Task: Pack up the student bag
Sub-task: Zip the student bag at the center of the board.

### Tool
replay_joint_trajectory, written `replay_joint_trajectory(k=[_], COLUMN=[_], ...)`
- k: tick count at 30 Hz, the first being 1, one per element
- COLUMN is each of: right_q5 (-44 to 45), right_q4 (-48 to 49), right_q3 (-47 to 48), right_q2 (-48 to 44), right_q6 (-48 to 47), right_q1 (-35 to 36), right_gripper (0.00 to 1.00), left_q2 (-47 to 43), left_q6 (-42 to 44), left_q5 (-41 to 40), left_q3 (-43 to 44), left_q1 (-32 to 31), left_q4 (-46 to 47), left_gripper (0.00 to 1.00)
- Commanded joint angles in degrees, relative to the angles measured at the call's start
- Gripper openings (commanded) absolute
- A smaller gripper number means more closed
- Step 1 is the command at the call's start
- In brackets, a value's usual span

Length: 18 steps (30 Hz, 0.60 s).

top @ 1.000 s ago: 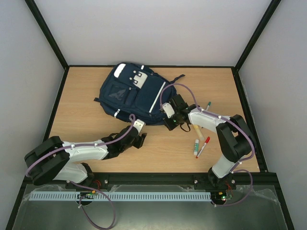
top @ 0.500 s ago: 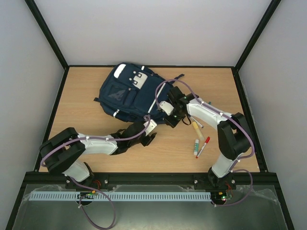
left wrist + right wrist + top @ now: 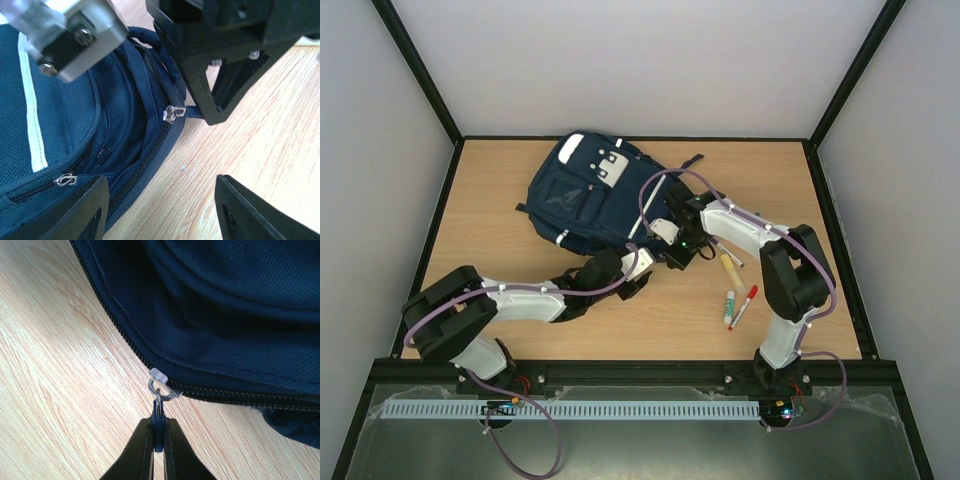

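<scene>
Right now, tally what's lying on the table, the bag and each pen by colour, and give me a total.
Student bag: 1
Red pen: 1
Green-capped marker: 1
Tan marker: 1
Thin grey pen: 1
Total in view: 5

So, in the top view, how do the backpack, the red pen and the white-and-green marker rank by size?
1. The backpack, by far the largest.
2-3. The red pen and the white-and-green marker look nearly alike: the pen is slightly longer, the marker thicker, so I leave them unranked.
</scene>
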Motion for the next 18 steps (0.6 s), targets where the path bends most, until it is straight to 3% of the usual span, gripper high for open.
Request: replay_joint_trajectory(k=[1,12,18], right_q5=[-2.2,-3.34,-4.25], right_q4=[-8.4,-10.14,-10.65], right_q3=[2.31,2.85,2.99], right_q2=[1.48,3.08,3.41], right_q6=[-0.82,-2.09,-2.27], right_q1=[0.18,0.18,0.18], right_gripper=[0.01,0.01,0.01], left_q2=[3.06,9.4,12.26], left_q6=[4.81,9.85,11.01], left_q5=[-0.14,-6.28,-4.62], left_q3=[1.19,4.71,6.12], left_q1=[0.42,0.93,0.44], left_q4=[2.41,6.26,7.2], left_gripper=[0.59,0.53,0.53])
